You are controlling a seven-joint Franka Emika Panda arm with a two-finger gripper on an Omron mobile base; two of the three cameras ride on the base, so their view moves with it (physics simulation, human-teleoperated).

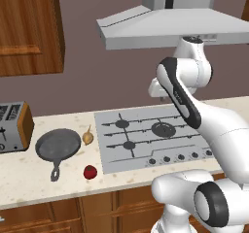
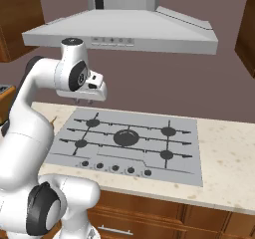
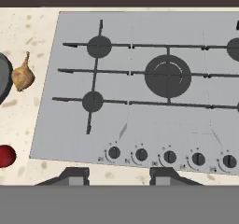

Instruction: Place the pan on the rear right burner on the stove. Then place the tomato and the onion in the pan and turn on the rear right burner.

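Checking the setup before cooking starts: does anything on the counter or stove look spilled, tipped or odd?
Nothing stands out. The pan sits flat on the counter left of the stove, with the onion and tomato loose beside it.

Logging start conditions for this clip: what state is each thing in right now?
pan: empty, flat on the counter left of the stove, not yet on a burner
onion: on the counter beside the pan
tomato: on the counter near the front edge
rear right burner: bare, no flame seen
stove: nothing on its grates
gripper: above the stove, holding nothing, fingers apart
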